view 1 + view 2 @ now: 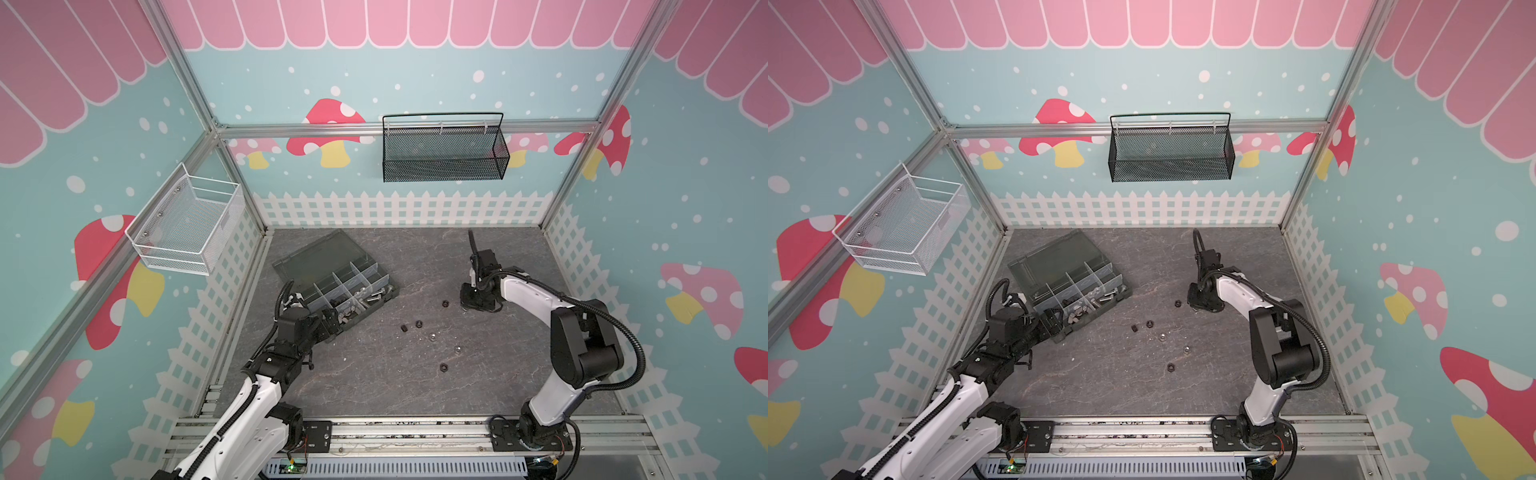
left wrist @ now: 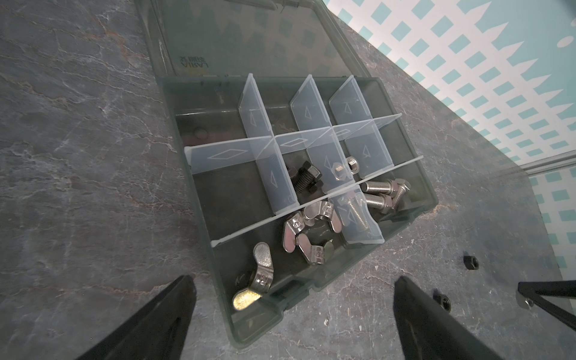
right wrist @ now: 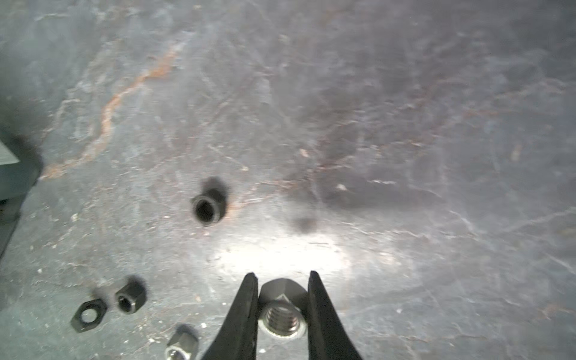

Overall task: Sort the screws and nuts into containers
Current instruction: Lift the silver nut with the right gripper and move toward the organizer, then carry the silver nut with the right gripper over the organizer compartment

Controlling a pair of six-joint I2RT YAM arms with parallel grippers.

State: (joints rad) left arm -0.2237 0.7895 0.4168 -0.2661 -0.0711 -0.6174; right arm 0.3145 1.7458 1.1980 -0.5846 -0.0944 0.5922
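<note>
Item: shiny silver hex nut, clamped between the tips of my right gripper. My left gripper gapes wide at the dark grey plastic organizer box.

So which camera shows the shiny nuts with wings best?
The left wrist view: the wing nuts lie close up in the organizer box. Both top views show tiny glints; the right wrist view misses them.

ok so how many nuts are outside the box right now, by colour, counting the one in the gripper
black nuts, loose: 4
silver nuts, loose: 2
silver nut pinched in the right gripper: 1
total: 7
</note>
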